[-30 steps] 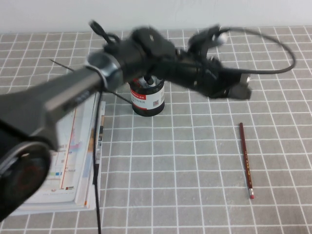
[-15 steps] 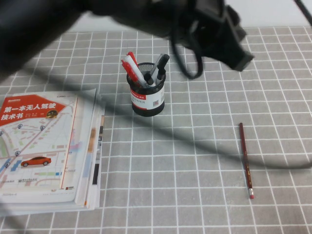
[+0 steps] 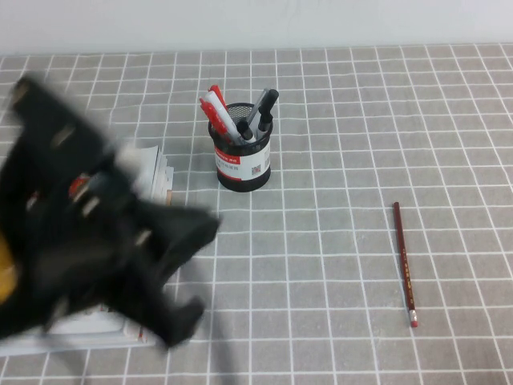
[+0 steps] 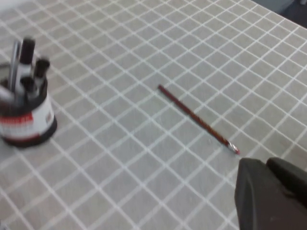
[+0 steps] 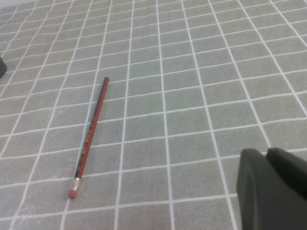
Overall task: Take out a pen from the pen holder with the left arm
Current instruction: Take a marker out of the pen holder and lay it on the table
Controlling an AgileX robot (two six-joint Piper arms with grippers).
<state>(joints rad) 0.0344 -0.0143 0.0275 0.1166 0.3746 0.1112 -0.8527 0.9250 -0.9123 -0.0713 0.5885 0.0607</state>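
- Two arms on this rig, and the left arm (image 3: 88, 233) fills the near left of the high view, dark and bulky, right over a stack of books (image 3: 152, 170).
- Only a white edge of that stack peeks out from under the arm.
- Left hand (image 4: 266, 167): its wrist view shows the two black fingers (image 4: 252, 196) pressed together, closed, with nothing between them. It hangs above the bare grey checked surface (image 3: 337, 241), well apart from the pen holder.
- Centre now: the pen holder (image 3: 241, 164), a black mesh cup with a white and red label, stands upright on the surface, just beyond the stack's far right corner.
- Several pens still stand in it: red and white ones (image 3: 215, 106) lean to the left, black-capped markers (image 3: 267, 103) lean to the right.
- Further right, a dark red pencil (image 3: 405, 263) lies flat on the surface, alone, eraser end toward the robot, well apart from the holder.
- Right hand (image 5: 266, 155): out of the high view; its wrist view has it above the surface near the pencil, fingers together, closed on nothing.
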